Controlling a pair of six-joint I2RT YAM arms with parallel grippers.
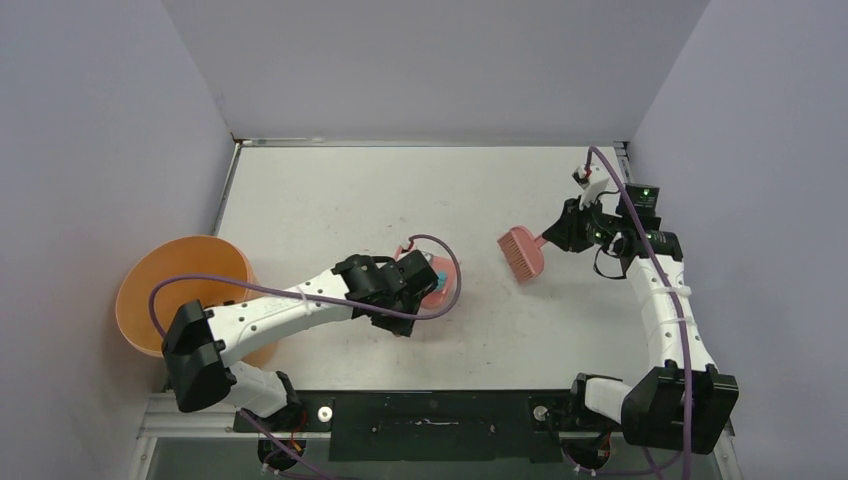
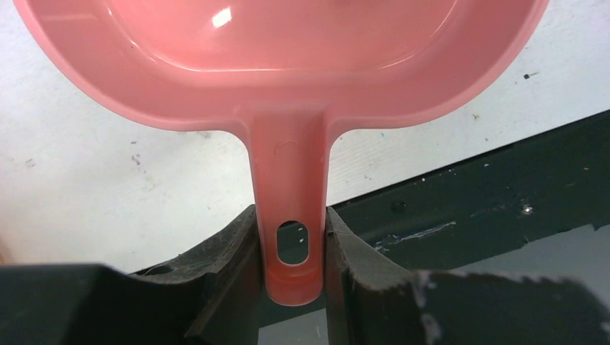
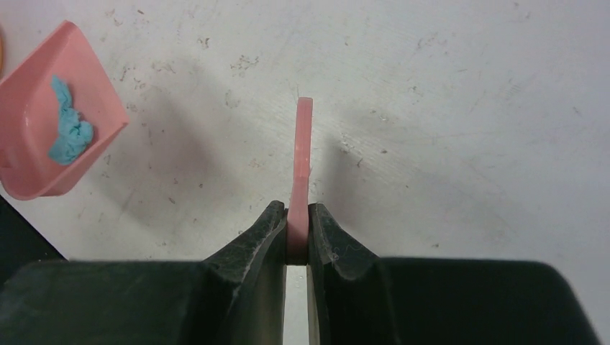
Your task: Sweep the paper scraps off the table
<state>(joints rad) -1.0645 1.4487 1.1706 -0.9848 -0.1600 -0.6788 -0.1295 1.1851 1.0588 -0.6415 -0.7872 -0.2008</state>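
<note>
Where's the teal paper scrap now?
The teal scrap lies inside the dustpan, upper left in the right wrist view; overhead, the dustpan is mid-table in the left arm's jaws, left of the brush.

White table (image 1: 350, 190): dark scuff marks, metal-edged rim.

Overhead looks down; close wrist views share table (image 1: 330, 190).

dustpan (image 1: 436, 296): pink plastic, held up mid-scene left of the brush and apart from it; handle (image 2: 291, 208) with an oval hole pointing toward the near-left.
brush (image 1: 522, 252): pink, bristle head lying toward the centre, thin flat handle (image 3: 303, 144) running off to the right.
bucket (image 1: 170, 290): round, orange, standing far left, opening facing up.
walls (image 1: 430, 60): pale grey, enclosing the left, back and right sides.
</note>
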